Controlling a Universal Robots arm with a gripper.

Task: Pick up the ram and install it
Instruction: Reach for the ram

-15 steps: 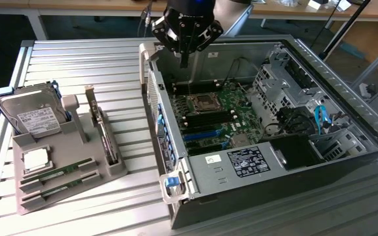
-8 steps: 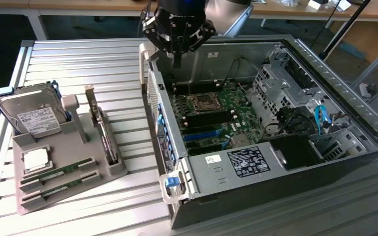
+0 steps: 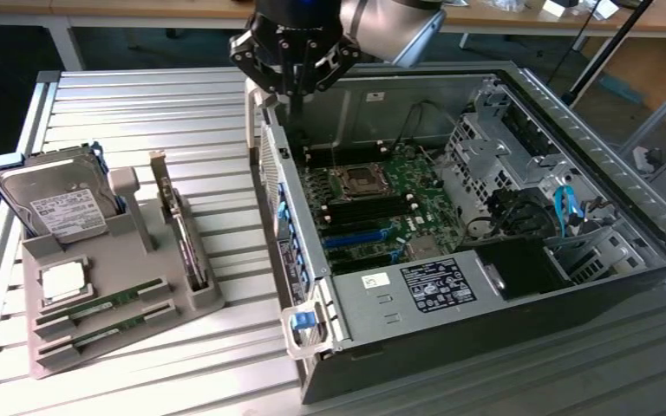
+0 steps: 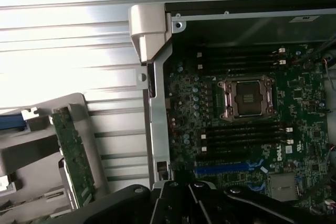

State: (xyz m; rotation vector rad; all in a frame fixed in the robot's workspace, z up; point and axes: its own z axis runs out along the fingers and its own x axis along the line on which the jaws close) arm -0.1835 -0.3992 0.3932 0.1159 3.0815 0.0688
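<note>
- Your gripper (image 3: pixel 296 126) hangs at the edge of the open computer case (image 3: pixel 484 347) that faces the exterior view's left, fingers pressed together and gripping nothing.
- The ram (image 3: pixel 100 303) lies flat in a front slot of the grey holder (image 3: pixel 44 256), well apart from the gripper.
- A second stick (image 3: pixel 107 328) lies just beside it.

You're holding the arm (image 3: pixel 394 26) up high, wrist pointing straight down, claw (image 3: pixel 295 108) hanging vertical and closed tight into one narrow tip. Claw's dark housing (image 4: pixel 189 203) is showing in the wrist view too.
</note>
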